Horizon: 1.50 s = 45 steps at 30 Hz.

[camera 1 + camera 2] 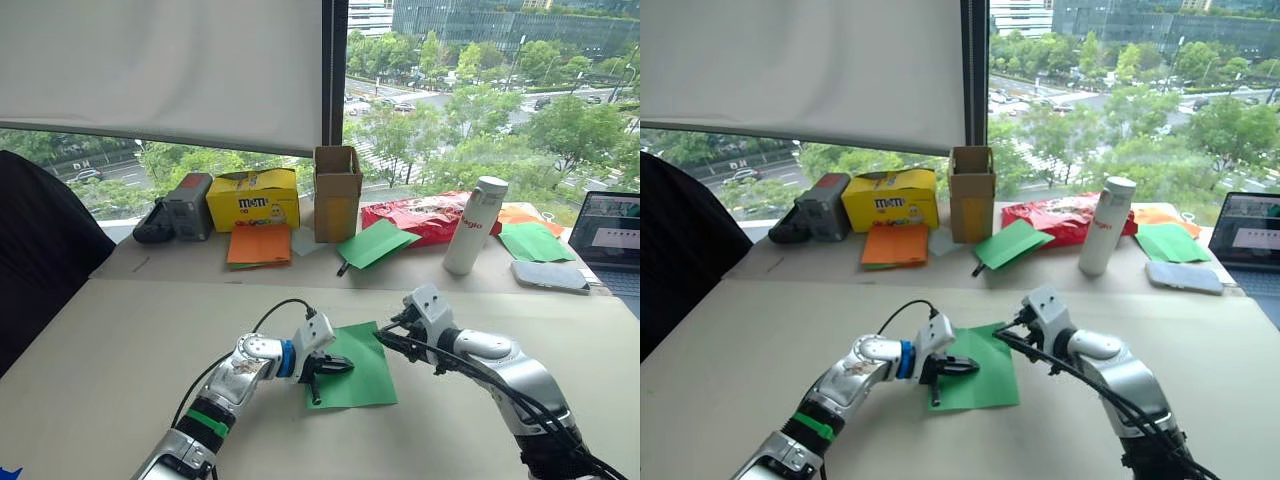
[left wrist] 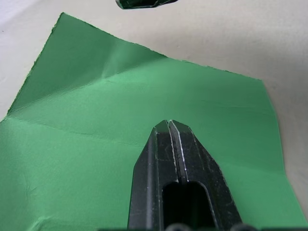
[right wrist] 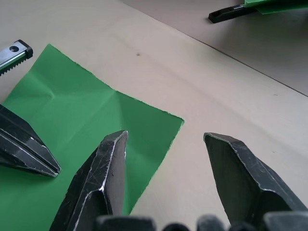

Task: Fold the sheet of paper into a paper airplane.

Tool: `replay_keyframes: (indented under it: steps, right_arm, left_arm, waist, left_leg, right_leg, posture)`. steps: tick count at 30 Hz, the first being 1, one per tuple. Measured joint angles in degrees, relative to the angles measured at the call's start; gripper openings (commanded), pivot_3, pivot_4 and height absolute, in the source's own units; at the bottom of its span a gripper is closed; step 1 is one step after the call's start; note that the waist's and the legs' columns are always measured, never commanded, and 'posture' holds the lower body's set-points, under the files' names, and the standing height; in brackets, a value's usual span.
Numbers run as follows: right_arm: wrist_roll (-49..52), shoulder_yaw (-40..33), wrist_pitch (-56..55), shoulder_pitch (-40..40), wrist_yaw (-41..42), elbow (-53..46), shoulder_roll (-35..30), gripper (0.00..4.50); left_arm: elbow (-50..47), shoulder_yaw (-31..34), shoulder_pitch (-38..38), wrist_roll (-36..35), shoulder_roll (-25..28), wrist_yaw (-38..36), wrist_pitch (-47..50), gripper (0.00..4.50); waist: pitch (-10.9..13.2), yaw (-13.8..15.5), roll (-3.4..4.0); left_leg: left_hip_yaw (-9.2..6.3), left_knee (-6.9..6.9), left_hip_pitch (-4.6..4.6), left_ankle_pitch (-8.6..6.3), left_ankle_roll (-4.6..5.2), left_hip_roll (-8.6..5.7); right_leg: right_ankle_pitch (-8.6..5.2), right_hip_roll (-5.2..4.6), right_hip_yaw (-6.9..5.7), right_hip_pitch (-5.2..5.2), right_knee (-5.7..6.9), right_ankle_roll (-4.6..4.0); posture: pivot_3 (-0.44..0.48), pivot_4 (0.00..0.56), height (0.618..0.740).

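The sheet of paper (image 1: 362, 368) lies flat on the bench (image 1: 120, 360), the left claw (image 2: 169, 126) closed empty above it, the right claw (image 3: 166, 137) spread wide at its edge.

High-rise office setting: beige worktable (image 1: 120, 350) against large window (image 1: 480, 90) overlooking city trees and streets; laptop (image 1: 612, 235), phone (image 1: 550, 276), water bottle (image 1: 474, 225), snack boxes (image 1: 254, 198) along sill.

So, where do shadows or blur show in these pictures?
Left wrist view: the left gripper is sharp, shut above the creased green sheet of paper. Right wrist view: the right gripper is open, its fingers close and soft. Left eye view: daylight from the window, soft shadows.
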Motion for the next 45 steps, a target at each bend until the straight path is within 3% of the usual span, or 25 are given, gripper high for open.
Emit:
replay_keyframes:
  steps: [8, 17, 25, 35, 45]
  right_arm:
    - [4.7, -2.9, 1.4, -6.1, 3.4, 13.9, 2.2, 2.89]
    - [7.0, -2.7, 2.1, -6.8, 6.2, 15.1, 2.3, 0.09]
    - [5.6, 0.9, 0.0, -6.6, 7.7, 10.6, -0.6, 0.04]
    - [-7.1, 13.5, -17.2, -0.3, 9.1, 0.2, -6.6, 0.04]
    - [-19.1, 20.7, -25.6, 1.9, 5.9, 0.9, -6.7, 0.04]
  left_arm:
    - [-1.6, 0.4, 1.7, -0.3, -0.2, 2.0, 0.0, 0.00]
    - [-1.8, 0.5, 2.0, -0.6, -0.3, 2.7, 0.0, 0.00]
    - [-1.8, 0.6, 2.1, -0.6, -0.3, 2.7, 0.0, 0.00]
    - [-1.8, 2.4, 2.0, -3.1, -0.7, 2.7, 2.9, 0.00]
    - [-2.4, 2.8, 1.8, -4.0, -0.4, 2.1, 5.0, 0.00]
  waist:
    - [0.0, -0.2, 0.05]
    - [0.0, -0.4, 0.09]
    - [-0.1, -0.5, 0.10]
    - [0.0, -0.6, 0.07]
    - [0.0, -0.6, 0.06]
  left_leg:
    - [0.00, 0.00, 0.01, 0.00, 0.00, 0.01]
    - [0.00, 0.00, 0.00, 0.00, 0.00, 0.01]
    - [-0.01, 0.00, -0.01, 0.00, 0.00, 0.01]
    - [-0.01, -0.01, -0.01, 0.00, -0.01, 0.03]
    - [0.00, -0.01, -0.02, 0.00, -0.01, 0.04]
  right_leg:
    - [0.01, -0.01, 0.00, 0.01, 0.01, -0.01]
    - [0.01, -0.04, 0.00, 0.00, 0.01, 0.00]
    - [0.00, -0.05, 0.00, 0.00, 0.00, 0.02]
    - [-0.23, -0.05, 0.00, -0.01, -0.02, 0.42]
    - [-0.23, -0.03, -0.01, -0.05, -0.01, 0.42]
  posture:
    - [0.000, 0.150, 0.656]
    - [0.000, 0.150, 0.656]
    - [0.000, 0.150, 0.656]
    - [0.000, 0.150, 0.656]
    - [0.000, 0.150, 0.656]
